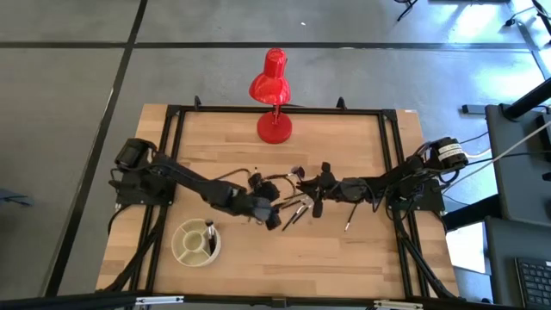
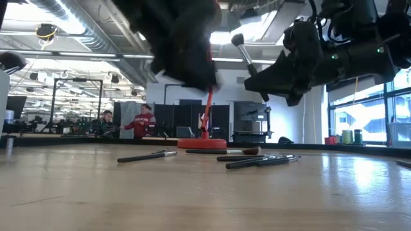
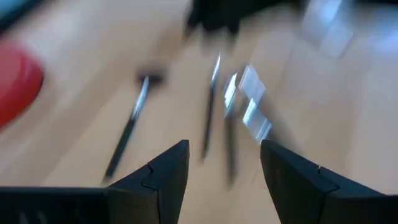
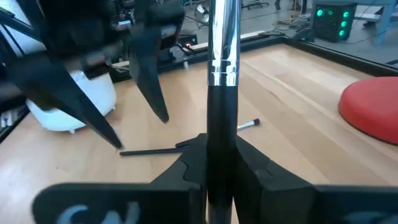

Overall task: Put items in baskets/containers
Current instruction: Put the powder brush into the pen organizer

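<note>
The cream divided dish [image 1: 195, 244] sits near the table's near-left part, with one dark brush [image 1: 209, 237] standing in it. Several dark-handled brushes [image 1: 298, 207] lie loose on the wood at mid-table, seen flat in the low view [image 2: 257, 160]. My left gripper [image 1: 274, 217] [image 3: 224, 155] hovers open just above this loose group and touches nothing. My right gripper [image 1: 320, 185] [image 4: 221, 149] is beside it on the right, raised above the table and shut on one brush [image 4: 222, 68]. Another brush [image 1: 349, 220] lies alone farther right. My right gripper pinches one brush by its black handle [image 4: 221, 134], below the silver ferrule [image 4: 224, 71], between the two fingers. The brush is lifted clear of the table. It sticks out beyond the fingers with its bristle tip [image 2: 237, 40] uppermost, tilted.
The red desk lamp stands on its round base [image 1: 275, 127] at the table's far middle. A black frame [image 1: 387, 138] runs around the table's edges. People sit in the room behind [image 2: 141, 120].
</note>
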